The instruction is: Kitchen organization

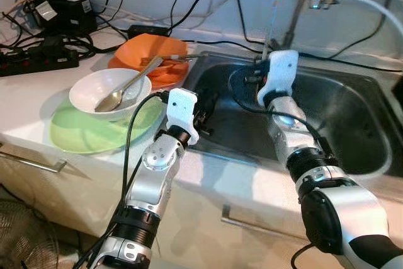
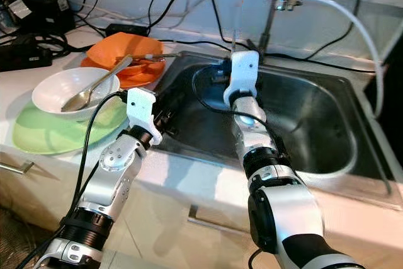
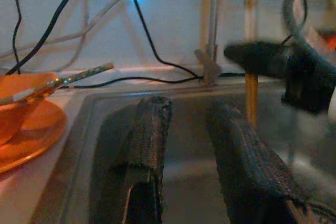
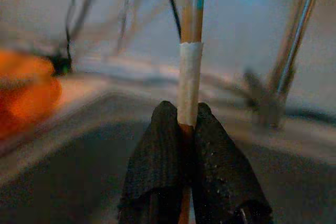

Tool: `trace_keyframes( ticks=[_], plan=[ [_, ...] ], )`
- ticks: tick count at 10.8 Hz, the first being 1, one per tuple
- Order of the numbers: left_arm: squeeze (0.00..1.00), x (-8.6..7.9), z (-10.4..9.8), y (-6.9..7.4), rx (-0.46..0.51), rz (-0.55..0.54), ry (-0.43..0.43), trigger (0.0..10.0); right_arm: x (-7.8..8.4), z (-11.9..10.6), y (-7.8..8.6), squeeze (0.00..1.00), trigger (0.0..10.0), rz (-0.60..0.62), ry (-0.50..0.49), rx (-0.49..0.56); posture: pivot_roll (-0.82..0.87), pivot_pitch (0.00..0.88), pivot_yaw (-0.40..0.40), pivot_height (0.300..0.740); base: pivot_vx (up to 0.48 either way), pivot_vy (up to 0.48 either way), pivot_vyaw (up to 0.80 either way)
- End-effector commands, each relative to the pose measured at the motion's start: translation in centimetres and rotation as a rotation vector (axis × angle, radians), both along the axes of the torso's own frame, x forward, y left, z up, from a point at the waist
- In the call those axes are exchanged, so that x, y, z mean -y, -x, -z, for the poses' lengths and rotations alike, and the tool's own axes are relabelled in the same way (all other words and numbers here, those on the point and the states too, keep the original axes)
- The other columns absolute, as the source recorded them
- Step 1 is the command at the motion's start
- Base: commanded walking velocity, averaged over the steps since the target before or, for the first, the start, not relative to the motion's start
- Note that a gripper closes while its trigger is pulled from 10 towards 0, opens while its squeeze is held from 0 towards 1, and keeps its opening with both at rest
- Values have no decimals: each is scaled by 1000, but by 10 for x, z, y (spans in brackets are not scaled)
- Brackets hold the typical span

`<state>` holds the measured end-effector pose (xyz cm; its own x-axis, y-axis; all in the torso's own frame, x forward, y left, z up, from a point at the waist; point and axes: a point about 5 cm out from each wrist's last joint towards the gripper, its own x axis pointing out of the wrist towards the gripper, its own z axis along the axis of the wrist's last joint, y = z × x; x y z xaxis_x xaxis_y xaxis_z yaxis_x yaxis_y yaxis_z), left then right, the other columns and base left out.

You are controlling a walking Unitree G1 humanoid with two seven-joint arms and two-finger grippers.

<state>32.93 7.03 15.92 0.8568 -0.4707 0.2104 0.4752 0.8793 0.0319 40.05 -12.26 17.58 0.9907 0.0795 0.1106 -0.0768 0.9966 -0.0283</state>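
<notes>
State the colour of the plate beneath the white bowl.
Light green plate, clearest in the left eye view.

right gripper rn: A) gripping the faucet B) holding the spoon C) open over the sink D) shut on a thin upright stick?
D: in the right wrist view the right gripper has both fingers pinched around a thin stick with a white tape band, standing upright over the sink.

I see a black power strip point(image 1: 39, 61) at nine o'clock on the surface, tangled black cables point(image 1: 157, 4) along the wall toward twelve, and a fan grille point(image 1: 22, 234) on the floor at seven.
</notes>
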Motion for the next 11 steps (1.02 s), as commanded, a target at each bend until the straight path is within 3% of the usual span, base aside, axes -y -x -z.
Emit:
trace_keyframes(
  ticks=[1,8,11],
  plan=[
    [0,2,1,0,-11,8,-12,10000,4,6,0,0,10000,17,14,-46,208,19,-19,740,0,0,0],
    [0,0,6,3,-27,-1,-14,10000,2,14,0,0,10000,14,43,-111,209,26,-28,740,0,0,0],
    [0,-2,10,-2,-37,-13,-13,10000,3,22,4,0,10000,17,30,-122,214,0,-52,740,0,0,0]
  ],
)
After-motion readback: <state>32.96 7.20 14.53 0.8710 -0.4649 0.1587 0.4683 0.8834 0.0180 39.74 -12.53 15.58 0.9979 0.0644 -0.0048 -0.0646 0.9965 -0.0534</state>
